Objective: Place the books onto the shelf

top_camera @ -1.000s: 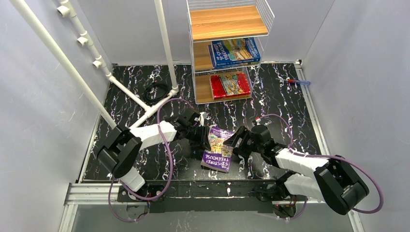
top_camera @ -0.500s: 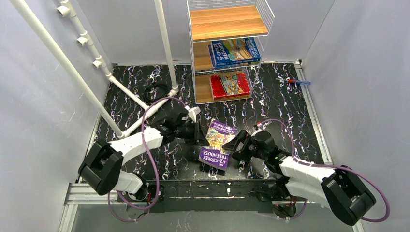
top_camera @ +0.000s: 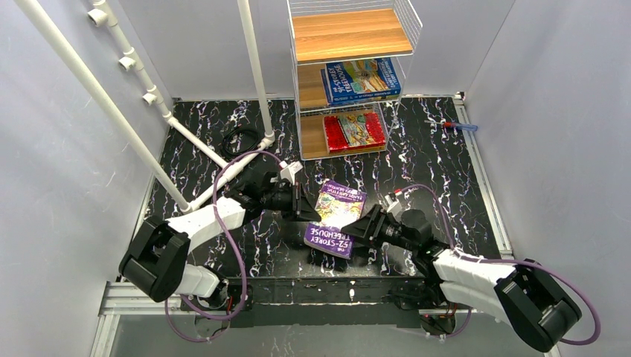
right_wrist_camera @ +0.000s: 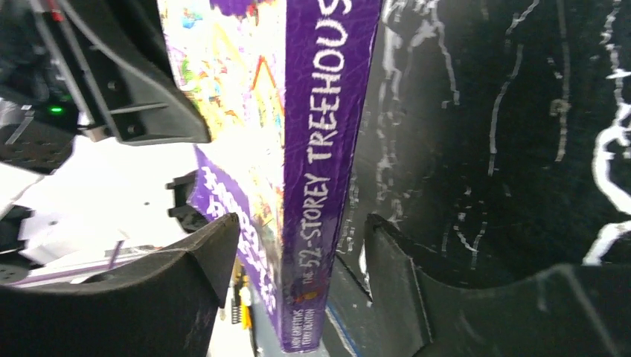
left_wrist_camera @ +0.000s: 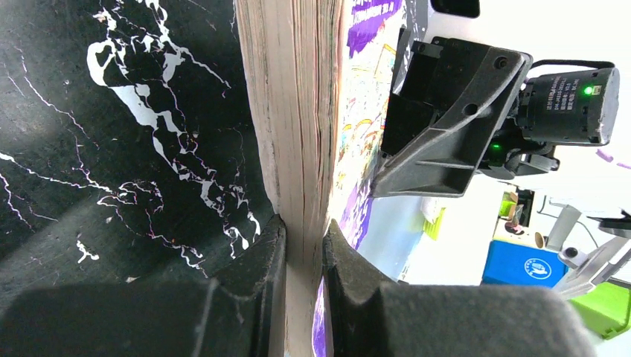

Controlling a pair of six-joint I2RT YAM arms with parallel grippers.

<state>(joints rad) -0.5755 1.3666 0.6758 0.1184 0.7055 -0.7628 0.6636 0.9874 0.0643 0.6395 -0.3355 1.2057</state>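
1. The purple book (top_camera: 335,219) is near the front of the black marbled table (top_camera: 431,163), between the two arms and well apart from the shelf (top_camera: 350,33).
2. Its cover is purple with a busy yellow cartoon drawing. White letters on the purple spine read "The 52-Storey Treehouse", and the page edges are tan.
3. In the top view the book is tilted, with its cover turned up towards the camera and the title end nearest the arm bases.
4. The left gripper (top_camera: 306,212) is clamped tight on the book. In the left wrist view its two fingers (left_wrist_camera: 260,253) press on either side of the page block.
5. The right gripper (top_camera: 357,229) is spread wide at the book's spine side. In the right wrist view its fingers stand on either side of the spine with a gap showing, so it grips nothing.
6. On the shelf, a blue book (top_camera: 361,78) lies flat on the middle board and a red book (top_camera: 355,130) lies flat on the bottom board.
7. The top board is bare wood.
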